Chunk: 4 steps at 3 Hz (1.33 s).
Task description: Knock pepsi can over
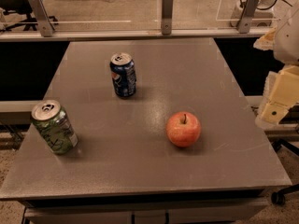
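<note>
Pepsi can [123,75], dark blue with a silver top, is shown standing upright on a grey table [201,64], in the upper left-centre of the frame. Its long axis is vertical, and its base rests flat on the surface.

At the right edge of the frame, beyond the table's right side, the cream-coloured gripper [279,99] is seen hanging off the table, at about the same height in the frame as the can or a little lower. It is wide open, and nothing is seen held in it.

The can lies to the left of the gripper, well apart, with bare table between them. A red apple [183,129] sits lower in the frame, below the straight line from gripper to can. A green can [54,127] stands at the lower left, well apart from the pepsi can.

The task is judged not yet begun. A leftward reach across the table is likely called for, with a sideways push high on the can's wall, so that it is tipped rather than slid.
</note>
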{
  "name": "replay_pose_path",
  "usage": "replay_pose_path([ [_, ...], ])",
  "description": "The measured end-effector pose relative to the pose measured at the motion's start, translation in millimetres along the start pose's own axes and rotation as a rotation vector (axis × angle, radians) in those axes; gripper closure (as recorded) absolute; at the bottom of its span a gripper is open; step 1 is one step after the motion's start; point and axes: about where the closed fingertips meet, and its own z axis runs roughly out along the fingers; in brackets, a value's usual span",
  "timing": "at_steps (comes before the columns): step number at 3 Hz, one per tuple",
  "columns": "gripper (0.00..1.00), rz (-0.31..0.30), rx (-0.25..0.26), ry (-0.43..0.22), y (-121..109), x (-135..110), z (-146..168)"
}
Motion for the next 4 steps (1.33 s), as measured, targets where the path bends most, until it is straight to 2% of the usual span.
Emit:
replay_pose_path([
  [1,0.0,0.0,0.0,0.0,-0.1,-0.1,0.0],
  [2,0.0,-0.041,0.006,-0.043,-12.0,-18.5,6.6],
  [3,0.0,-0.153,-0.001,-0.162,-49.7,-83.2,31.7],
  [4,0.0,-0.251,-0.033,-0.343,-92.4,-185.3,67.8],
])
